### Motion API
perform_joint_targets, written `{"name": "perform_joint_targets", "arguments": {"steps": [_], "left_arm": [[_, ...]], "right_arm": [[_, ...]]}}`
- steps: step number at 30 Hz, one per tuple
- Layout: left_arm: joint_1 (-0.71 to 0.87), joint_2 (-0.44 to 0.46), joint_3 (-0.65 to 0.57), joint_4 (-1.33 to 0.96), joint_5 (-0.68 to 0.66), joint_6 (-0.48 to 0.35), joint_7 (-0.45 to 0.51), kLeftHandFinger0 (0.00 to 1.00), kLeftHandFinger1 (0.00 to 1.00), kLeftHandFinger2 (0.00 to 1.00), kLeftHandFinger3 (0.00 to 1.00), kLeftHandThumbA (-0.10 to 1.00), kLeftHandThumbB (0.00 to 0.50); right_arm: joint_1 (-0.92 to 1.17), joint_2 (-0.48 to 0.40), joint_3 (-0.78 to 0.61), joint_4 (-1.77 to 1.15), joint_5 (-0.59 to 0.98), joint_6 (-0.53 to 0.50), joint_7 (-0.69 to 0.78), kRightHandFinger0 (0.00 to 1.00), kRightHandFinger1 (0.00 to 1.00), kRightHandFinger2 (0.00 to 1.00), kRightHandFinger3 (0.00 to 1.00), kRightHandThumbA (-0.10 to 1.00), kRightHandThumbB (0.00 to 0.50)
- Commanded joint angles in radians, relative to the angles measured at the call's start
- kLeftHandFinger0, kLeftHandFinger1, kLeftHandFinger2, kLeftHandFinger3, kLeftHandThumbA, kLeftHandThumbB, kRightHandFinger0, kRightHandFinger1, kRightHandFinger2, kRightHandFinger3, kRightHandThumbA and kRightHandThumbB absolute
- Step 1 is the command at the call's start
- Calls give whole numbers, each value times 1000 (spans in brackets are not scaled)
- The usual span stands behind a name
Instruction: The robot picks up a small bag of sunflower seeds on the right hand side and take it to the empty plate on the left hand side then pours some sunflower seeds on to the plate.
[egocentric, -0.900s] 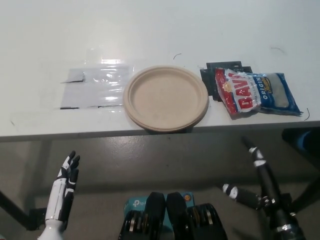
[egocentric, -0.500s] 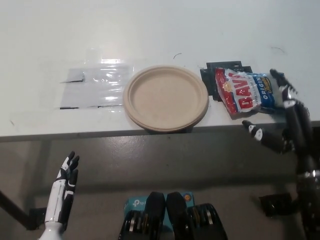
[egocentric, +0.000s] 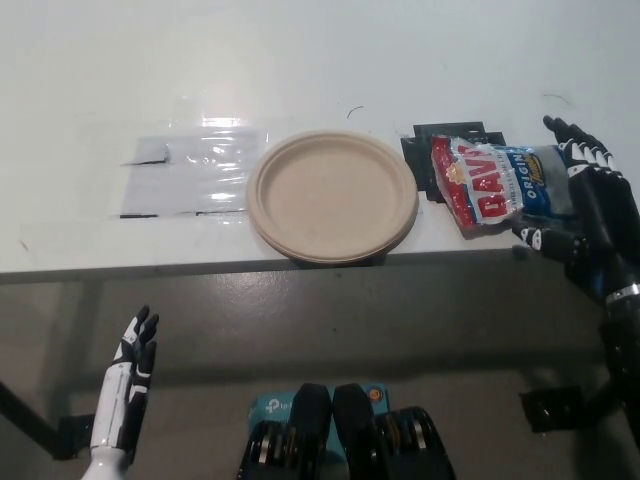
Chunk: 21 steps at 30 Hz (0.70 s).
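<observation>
You have a wide white table (egocentric: 300, 60) with a round beige paper plate (egocentric: 332, 195) at its near edge, bare inside. Just right of it lies the flat red, white and blue sunflower seed bag (egocentric: 495, 185), red end toward the plate, blue end under your black right hand (egocentric: 585, 205). That hand is spread over the bag's right end with fingers apart, gripping nothing. Your white left hand (egocentric: 130, 375) hangs released, near left, below the table.
</observation>
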Motion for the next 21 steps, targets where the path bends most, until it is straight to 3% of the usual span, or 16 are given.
{"name": "perform_joint_targets", "arguments": {"steps": [1, 10, 21], "left_arm": [[3, 6, 3, -10, 0, -39, 14, 1000, 1000, 1000, 1000, 1000, 48], [16, 8, 1, -11, 2, -49, 10, 1000, 1000, 1000, 1000, 1000, 26], [16, 9, 1, -5, 1, -47, 9, 1000, 1000, 1000, 1000, 1000, 45]], "right_arm": [[-45, -29, 12, 15, -37, 41, -19, 1000, 1000, 1000, 1000, 1000, 342], [-53, -37, 27, 50, -18, 39, -24, 1000, 1000, 1000, 1000, 1000, 326], [-61, -35, 25, 33, 3, 38, -10, 1000, 1000, 1000, 1000, 1000, 325]]}}
